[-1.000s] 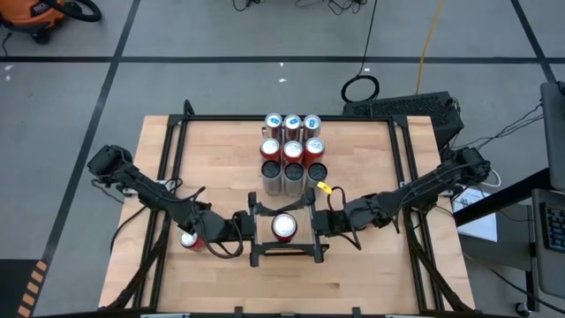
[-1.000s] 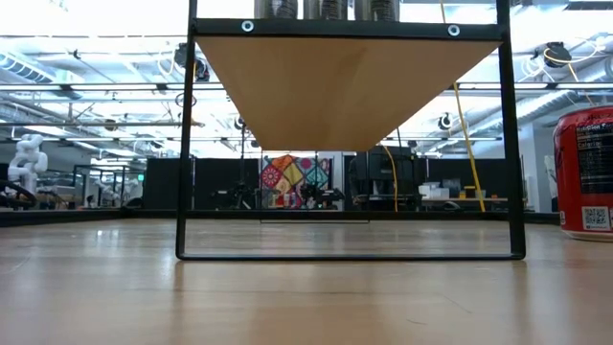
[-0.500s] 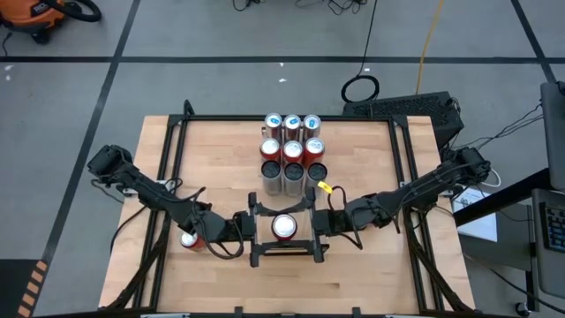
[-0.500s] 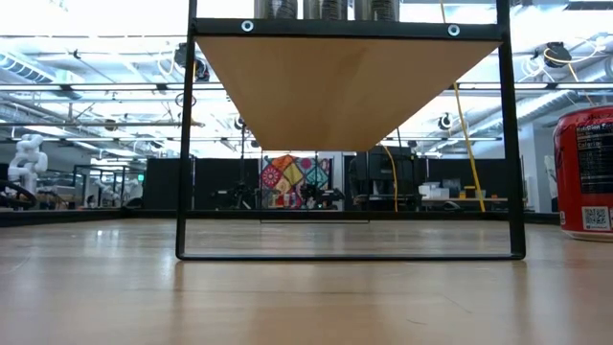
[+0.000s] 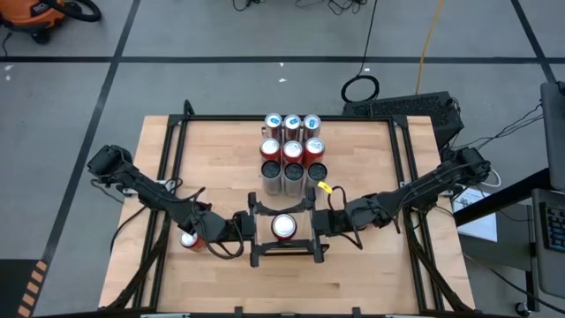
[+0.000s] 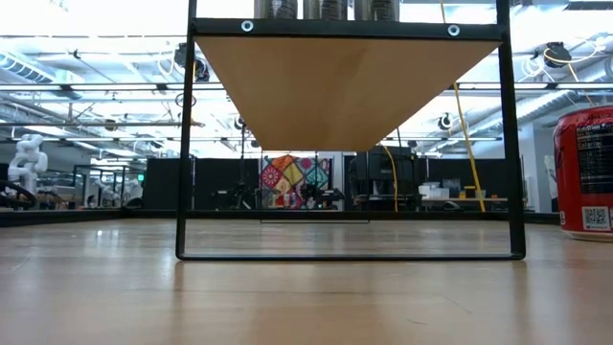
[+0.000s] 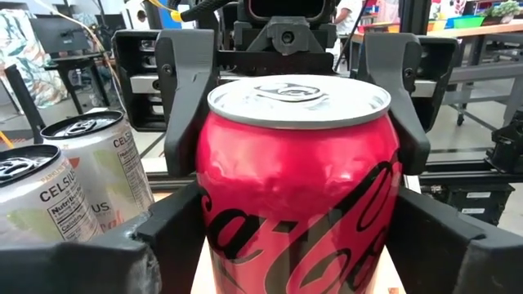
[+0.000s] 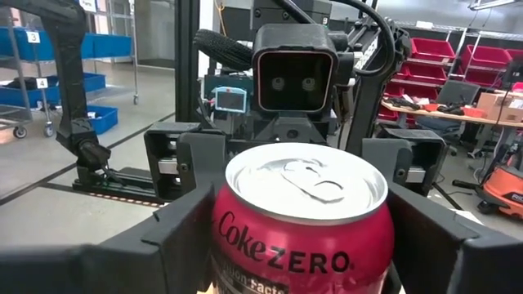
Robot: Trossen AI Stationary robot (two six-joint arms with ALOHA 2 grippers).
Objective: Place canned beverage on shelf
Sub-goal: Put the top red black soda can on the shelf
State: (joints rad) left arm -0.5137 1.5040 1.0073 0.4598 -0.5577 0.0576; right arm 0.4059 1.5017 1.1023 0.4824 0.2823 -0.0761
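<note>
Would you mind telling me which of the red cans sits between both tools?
The red Coke Zero can in front of the shelf's cans, flanked by the left tool and right tool; other red cans stand elsewhere.

Wooden table (image 5: 371,265) carries black-framed shelf (image 5: 284,252) and cans (image 5: 292,155).

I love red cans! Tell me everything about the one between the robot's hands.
The red can is shiny metal, reads Coke Zero, and has a silver, unopened top. It is held upright in the air. The left gripper clamps its sides, and the right gripper surrounds it from the opposite side.
</note>
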